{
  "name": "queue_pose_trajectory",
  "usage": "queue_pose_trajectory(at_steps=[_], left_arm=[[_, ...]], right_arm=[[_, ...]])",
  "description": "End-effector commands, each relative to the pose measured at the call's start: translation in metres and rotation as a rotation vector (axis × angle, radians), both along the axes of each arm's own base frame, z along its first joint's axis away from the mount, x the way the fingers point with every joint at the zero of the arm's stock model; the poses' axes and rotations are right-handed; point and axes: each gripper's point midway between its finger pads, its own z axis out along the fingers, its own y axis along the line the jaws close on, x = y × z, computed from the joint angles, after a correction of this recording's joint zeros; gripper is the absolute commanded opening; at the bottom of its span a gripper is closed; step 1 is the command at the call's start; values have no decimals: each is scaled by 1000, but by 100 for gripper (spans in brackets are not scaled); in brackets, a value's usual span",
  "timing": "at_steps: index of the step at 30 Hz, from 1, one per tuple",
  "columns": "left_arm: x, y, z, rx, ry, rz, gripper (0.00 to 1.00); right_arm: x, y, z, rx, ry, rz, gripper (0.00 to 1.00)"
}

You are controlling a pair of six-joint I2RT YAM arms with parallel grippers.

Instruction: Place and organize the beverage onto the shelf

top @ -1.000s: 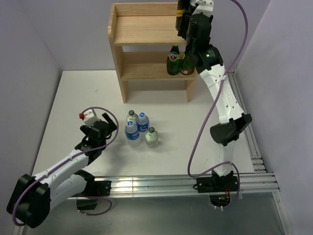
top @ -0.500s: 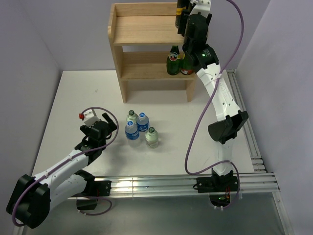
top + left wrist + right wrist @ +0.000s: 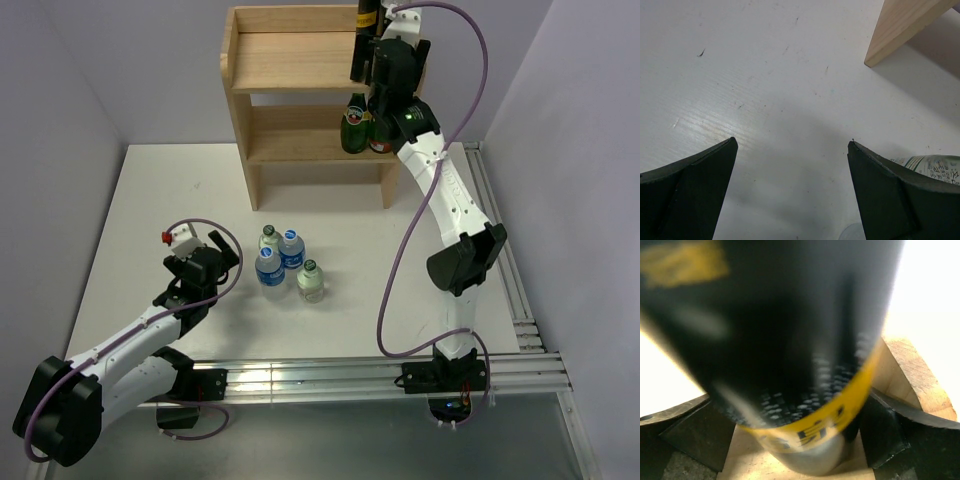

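Note:
A dark can with a yellow band (image 3: pixel 790 340) stands on the top board of the wooden shelf (image 3: pixel 290 50), at its right end (image 3: pixel 367 15). My right gripper (image 3: pixel 366 52) is open, one finger on each side of the can's base (image 3: pixel 797 440). The wrist view is blurred. On the table stand two blue-labelled water bottles (image 3: pixel 268 266) (image 3: pixel 291 248) and two green-capped bottles (image 3: pixel 268 237) (image 3: pixel 311 281). My left gripper (image 3: pixel 222 250) is open over bare table (image 3: pixel 792 145), just left of that cluster, holding nothing.
Two dark green glass bottles (image 3: pixel 355 125) stand at the right end of the shelf's lower board, under my right arm. A shelf leg (image 3: pixel 900 30) and a bottle label (image 3: pixel 930 165) show in the left wrist view. Purple walls close in left, back and right.
My right gripper has opened, letting go of the can on the shelf's top board, and the arm has shifted slightly left. The left arm has not moved.

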Motion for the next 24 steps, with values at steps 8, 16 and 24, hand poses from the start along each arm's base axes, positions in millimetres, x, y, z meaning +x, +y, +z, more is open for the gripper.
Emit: queue_pose_trajectory(at_steps=[8, 16, 24], left_arm=[[7, -2, 17, -11, -38, 14, 99], [7, -3, 18, -12, -38, 11, 99], [7, -2, 17, -11, -38, 14, 99]], right_arm=[[-20, -16, 3, 9, 26, -50, 100], [-40, -20, 7, 26, 20, -53, 100], [-54, -17, 6, 37, 26, -26, 100]])
